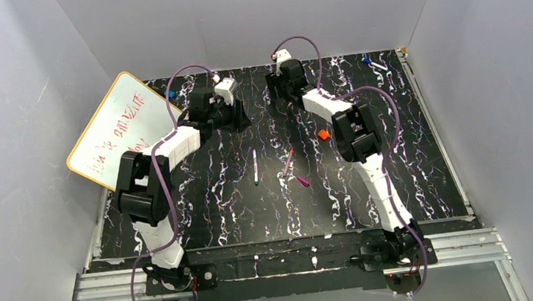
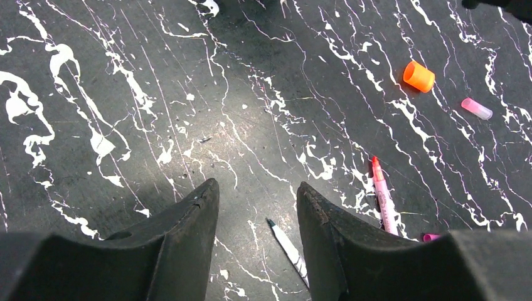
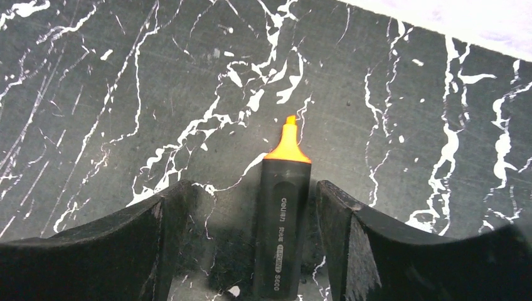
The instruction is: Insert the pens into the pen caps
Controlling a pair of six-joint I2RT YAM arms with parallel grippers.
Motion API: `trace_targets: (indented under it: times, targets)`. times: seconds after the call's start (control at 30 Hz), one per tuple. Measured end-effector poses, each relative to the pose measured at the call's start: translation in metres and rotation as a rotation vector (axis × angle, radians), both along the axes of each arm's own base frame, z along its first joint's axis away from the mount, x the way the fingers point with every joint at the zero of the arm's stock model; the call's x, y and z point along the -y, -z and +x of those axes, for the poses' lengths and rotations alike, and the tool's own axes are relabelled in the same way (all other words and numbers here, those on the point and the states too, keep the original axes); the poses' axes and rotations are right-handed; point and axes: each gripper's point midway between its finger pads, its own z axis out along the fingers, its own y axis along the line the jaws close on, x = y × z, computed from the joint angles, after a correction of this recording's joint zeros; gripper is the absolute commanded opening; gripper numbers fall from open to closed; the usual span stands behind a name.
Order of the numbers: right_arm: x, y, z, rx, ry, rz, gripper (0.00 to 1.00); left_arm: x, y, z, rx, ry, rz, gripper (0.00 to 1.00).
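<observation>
A tilted whiteboard (image 1: pixel 123 128) stands farthest left of the orange cap (image 1: pixel 323 134), at the left edge of the table (image 1: pixel 203 217). Closer in, well left of that cap and a little farther back, the left gripper (image 2: pixel 257 191) hangs over bare tabletop, fingers spread with nothing between them. The whitish pen with green tip (image 1: pixel 255 167) lies left of the orange cap, slightly nearer the arm bases. Behind the cap and a little to its left, the right gripper (image 3: pixel 252 188) sits low over the black pen with orange tip (image 3: pixel 282 213). This pen lies flat, and the fingers stand wide on either side of its barrel without touching it. The pink pen (image 1: pixel 288 161) lies aslant just left of the orange cap, the magenta cap (image 1: pixel 303 182) near its lower end. In the left wrist view a pale pink cap (image 2: pixel 477 108) lies near the orange cap. Far back and right of it sits a whitish pen with a blue cap.
</observation>
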Motion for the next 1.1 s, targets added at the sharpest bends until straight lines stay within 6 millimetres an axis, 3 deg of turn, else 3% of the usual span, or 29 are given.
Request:
trace_targets:
  times: [0.23,0.47,0.67,0.87,1.1]
  targets:
    - [0.001,0.008,-0.001,-0.005,-0.01,-0.026,0.79,0.0,0.001,-0.002,-0.003,0.008,0.001,0.48]
    - [0.0,0.008,-0.001,-0.004,-0.016,-0.028,0.68,0.0,0.003,-0.003,-0.009,0.014,0.007,0.48]
    - [-0.004,0.01,-0.005,-0.019,-0.039,-0.016,0.66,-0.002,0.007,-0.007,-0.025,0.019,0.021,0.48]
    - [-0.008,0.012,-0.007,-0.031,-0.066,0.002,0.55,-0.003,0.009,-0.009,-0.035,0.024,0.031,0.48]
    - [-0.005,0.014,-0.02,-0.044,-0.08,0.008,0.3,-0.004,0.011,-0.012,-0.046,0.026,0.036,0.48]
